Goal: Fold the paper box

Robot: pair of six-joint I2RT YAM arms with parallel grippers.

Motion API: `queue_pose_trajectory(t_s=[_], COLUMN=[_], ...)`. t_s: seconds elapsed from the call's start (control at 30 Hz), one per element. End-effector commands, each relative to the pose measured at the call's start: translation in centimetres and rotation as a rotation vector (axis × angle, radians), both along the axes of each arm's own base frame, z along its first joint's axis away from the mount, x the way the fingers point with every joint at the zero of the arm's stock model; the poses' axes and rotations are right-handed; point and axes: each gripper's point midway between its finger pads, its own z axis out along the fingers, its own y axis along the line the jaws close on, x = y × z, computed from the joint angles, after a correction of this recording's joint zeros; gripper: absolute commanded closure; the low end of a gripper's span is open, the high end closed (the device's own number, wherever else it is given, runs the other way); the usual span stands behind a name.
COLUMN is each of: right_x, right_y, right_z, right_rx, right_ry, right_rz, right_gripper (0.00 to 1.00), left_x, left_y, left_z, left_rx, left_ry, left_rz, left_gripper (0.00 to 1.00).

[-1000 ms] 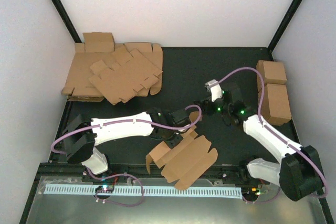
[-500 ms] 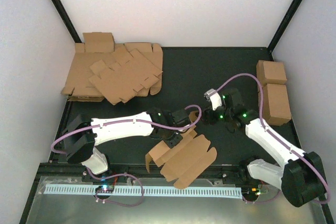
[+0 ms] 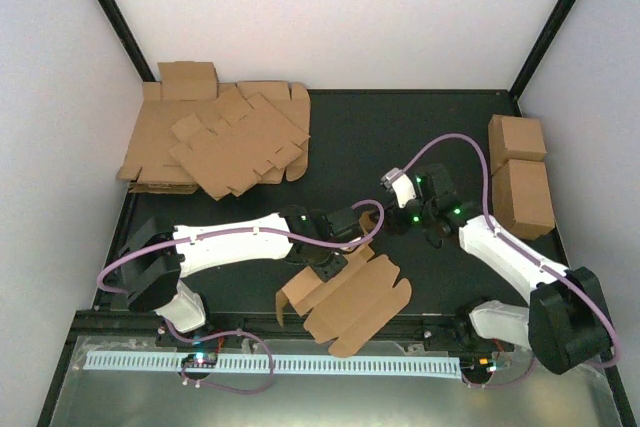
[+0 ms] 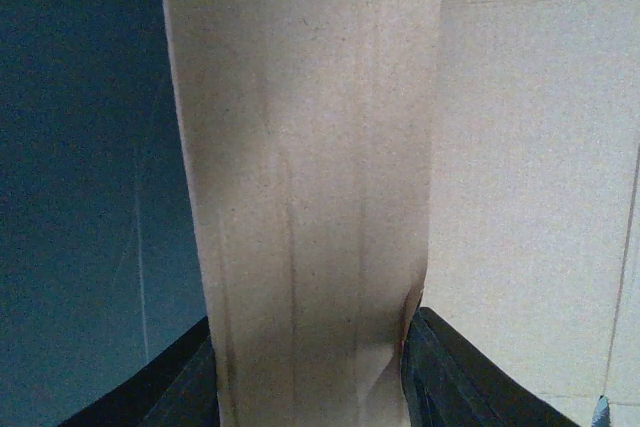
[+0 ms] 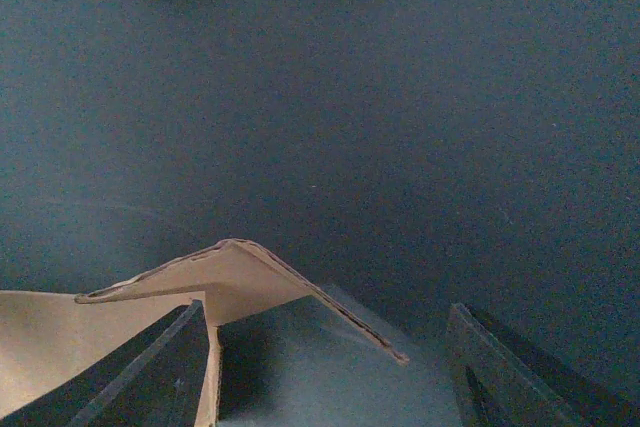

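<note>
The paper box (image 3: 350, 297) is a flat brown die-cut piece lying near the front edge of the dark table, with some flaps raised. My left gripper (image 3: 328, 265) is at its upper left corner. In the left wrist view a folded strip of the paper box (image 4: 310, 197) stands between the black fingers (image 4: 455, 377) of the left gripper (image 4: 315, 382), which is shut on it. My right gripper (image 3: 392, 222) hovers just beyond the box's far right flap. It is open (image 5: 330, 377), and a raised flap corner (image 5: 235, 272) reaches in beside its left finger (image 5: 150, 367), apparently without touching it.
A heap of flat cardboard sheets (image 3: 225, 142) fills the back left corner. Two brown cardboard cuboids (image 3: 517, 137) (image 3: 525, 197) stand along the right wall. A white toothed strip (image 3: 270, 362) runs along the metal ledge in front.
My right gripper has moved lower and nearer the box's far flap, its jaws narrowing a little. The box has shifted slightly. The left gripper keeps its hold.
</note>
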Motion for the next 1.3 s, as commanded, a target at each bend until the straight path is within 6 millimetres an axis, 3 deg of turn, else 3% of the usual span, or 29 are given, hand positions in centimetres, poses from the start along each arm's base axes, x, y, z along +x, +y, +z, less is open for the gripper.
queue_pose_trajectory(t_s=[0.0, 0.17, 0.27, 0.53, 0.77, 1.07, 1.27], right_x=[0.6, 0.7, 0.7, 0.3, -0.5, -2.3, -3.3], right_y=[1.0, 1.7, 2.0, 2.0, 2.0, 2.4, 2.9], right_z=[0.6, -0.1, -1.0, -0.7, -0.4, -0.8, -1.8], right_rx=[-0.043, -0.106, -0.171, -0.179, -0.199, -0.166, -0.176], right_ry=[-0.049, -0.047, -0.030, -0.036, -0.002, 0.092, 0.117], right_rz=[0.060, 0.126, 0.144, 0.148, 0.133, 0.064, 0.034], right_gripper=[0.32, 0.36, 0.45, 0.74, 0.86, 0.94, 0.94], left_x=[0.7, 0.9, 1.0, 1.7, 2.1, 2.8, 2.9], left_y=[-0.3, -0.2, -0.2, 0.2, 0.6, 0.8, 0.8], left_z=[1.1, 1.0, 0.9, 0.6, 0.4, 0.2, 0.4], left_rx=[0.003, 0.017, 0.026, 0.051, 0.055, 0.033, 0.018], left_ry=[-0.032, -0.040, -0.046, -0.069, -0.071, -0.042, -0.026], left_rz=[-0.015, -0.021, -0.029, -0.031, -0.020, 0.028, 0.042], left_gripper=[0.55, 0.55, 0.55, 0.55, 0.55, 0.55, 0.55])
